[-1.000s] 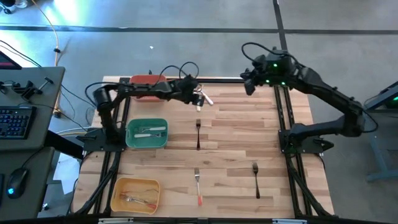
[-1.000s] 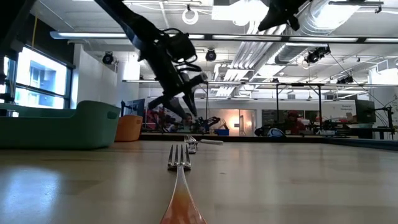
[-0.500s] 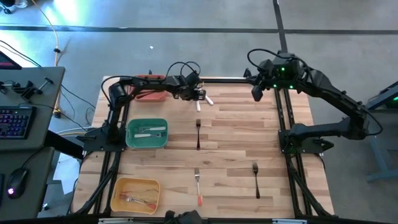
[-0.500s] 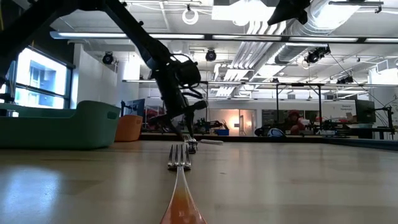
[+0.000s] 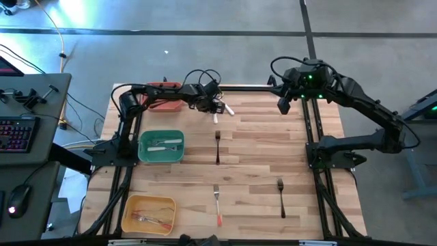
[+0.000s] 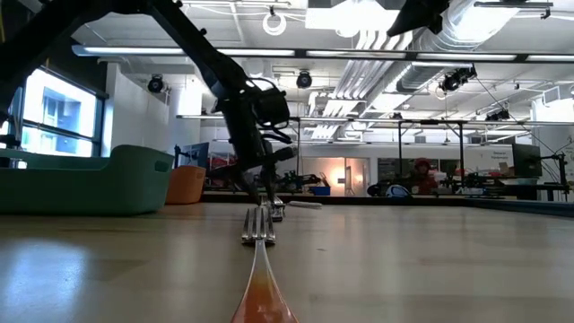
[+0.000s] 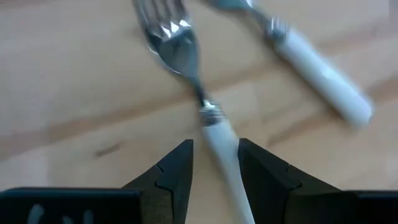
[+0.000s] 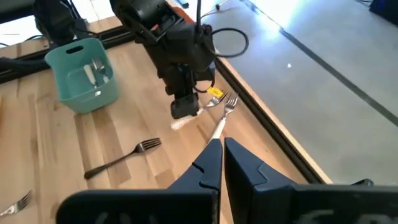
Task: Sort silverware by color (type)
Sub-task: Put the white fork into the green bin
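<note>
High view shows the wooden desk [image 5: 259,147] with three bins down its left side. The teal plastic bin [image 5: 161,147] holds white-handled silverware [image 5: 166,144]. The yellow plastic bin [image 5: 148,213] near the front edge holds orange-handled silverware [image 5: 151,219]. The red-orange bin [image 5: 164,96] sits at the back edge, and what is inside it cannot be seen. The left gripper [image 5: 217,107] is low over the back of the desk, just right of the red-orange bin. In the left wrist view its fingers [image 7: 177,174] stand partly open on each side of the white handle of a silver-headed fork [image 7: 199,99]. They are close to the handle but not squeezing it. A second white-handled piece [image 7: 314,68] lies just beside that fork. The right gripper [image 5: 284,104] hangs high near the back right corner with its fingers pressed together, holding nothing. Out on the open desk lie a black fork [image 5: 217,146] in the middle, an orange-handled fork [image 5: 217,206] near the front, and another black fork [image 5: 280,197] to its right. The right half of the desk has lots of bare wood.
</note>
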